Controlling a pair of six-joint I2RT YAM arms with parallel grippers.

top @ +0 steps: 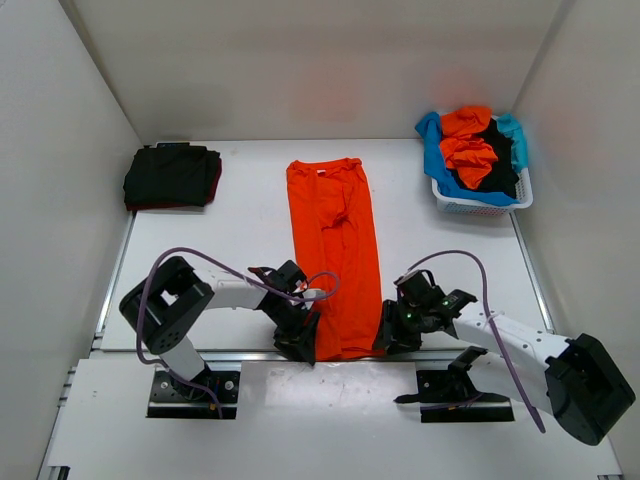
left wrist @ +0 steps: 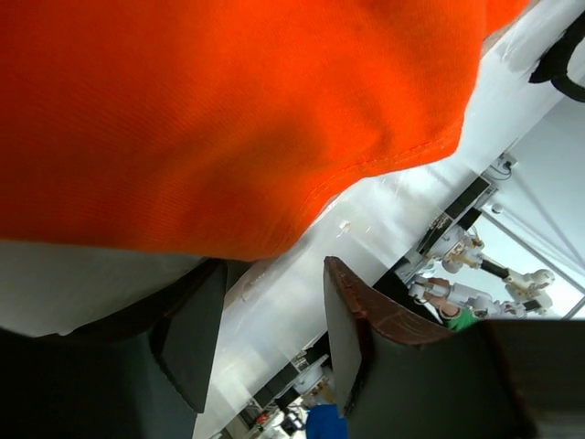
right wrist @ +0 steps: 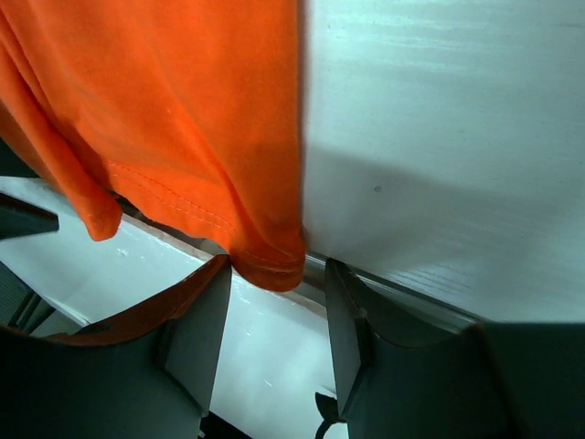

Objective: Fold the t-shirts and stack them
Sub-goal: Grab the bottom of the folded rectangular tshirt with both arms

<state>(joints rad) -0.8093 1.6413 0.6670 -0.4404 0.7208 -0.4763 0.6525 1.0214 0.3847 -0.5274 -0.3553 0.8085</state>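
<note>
A bright orange t-shirt point(top: 335, 250) lies folded into a long strip down the middle of the table, its hem hanging at the near edge. My left gripper point(top: 300, 343) is open at the hem's left corner; the cloth point(left wrist: 228, 119) lies just beyond its jaws. My right gripper point(top: 388, 340) is open at the hem's right corner, and that corner point(right wrist: 270, 261) sits at the mouth of the jaws, not pinched. A folded stack of black and dark red t-shirts point(top: 172, 177) lies at the back left. More orange, black and light blue t-shirts point(top: 478, 152) fill the basket.
A white lattice basket point(top: 480, 203) stands at the back right. White walls close in the table on three sides. The table's near edge point(right wrist: 384, 293) runs right by both grippers, with the arm bases just below it.
</note>
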